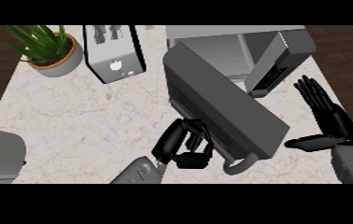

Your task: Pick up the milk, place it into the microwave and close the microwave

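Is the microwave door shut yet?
No: the microwave door swings out over the counter, with the left hand against its outer face.

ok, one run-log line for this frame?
microwave door: open | left hand: curled at door's outer face, near handle | right hand: open, resting at right edge | milk: not visible

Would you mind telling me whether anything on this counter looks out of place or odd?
Nothing looks spilled or damaged. The microwave door stands open, with the left hand against it. The milk cannot be seen. The right hand rests open at the right edge.
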Robot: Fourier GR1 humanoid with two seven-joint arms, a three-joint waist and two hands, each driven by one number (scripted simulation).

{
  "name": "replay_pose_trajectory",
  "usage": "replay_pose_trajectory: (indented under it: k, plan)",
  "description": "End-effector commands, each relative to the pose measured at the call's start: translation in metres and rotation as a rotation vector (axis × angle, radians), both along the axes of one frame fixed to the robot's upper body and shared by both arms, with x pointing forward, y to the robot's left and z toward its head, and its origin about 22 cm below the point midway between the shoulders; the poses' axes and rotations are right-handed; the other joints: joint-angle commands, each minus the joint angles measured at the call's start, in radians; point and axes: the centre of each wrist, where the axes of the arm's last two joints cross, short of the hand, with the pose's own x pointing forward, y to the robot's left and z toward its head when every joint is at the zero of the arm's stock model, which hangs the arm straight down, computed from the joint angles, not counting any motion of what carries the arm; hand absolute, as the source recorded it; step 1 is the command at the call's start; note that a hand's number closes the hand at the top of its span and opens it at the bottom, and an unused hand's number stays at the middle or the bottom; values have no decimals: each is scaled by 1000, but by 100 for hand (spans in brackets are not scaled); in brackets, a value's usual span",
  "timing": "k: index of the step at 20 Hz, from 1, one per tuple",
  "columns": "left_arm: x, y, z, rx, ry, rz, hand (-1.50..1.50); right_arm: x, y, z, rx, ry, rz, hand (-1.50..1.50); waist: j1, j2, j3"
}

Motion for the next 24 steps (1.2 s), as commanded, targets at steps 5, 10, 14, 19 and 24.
replay_pose_trajectory:
  k: [5,10,14,19,24]
  plan:
    - [16,-16,-2,36,68,23,150,15,10,42,93,-79,231,-150,-52,7,-2]
    - [11,-24,4,-83,17,56,150,15,27,51,120,-75,294,-150,-84,14,-3]
    - [30,-31,27,-141,-8,114,150,24,26,77,95,-91,325,-150,-113,20,-3]
    - [44,-32,41,-196,-23,284,150,30,22,105,29,-107,349,-150,-136,27,-3]
    - [58,-32,47,-197,-23,376,-150,34,22,129,30,-157,343,-150,-168,36,-2]
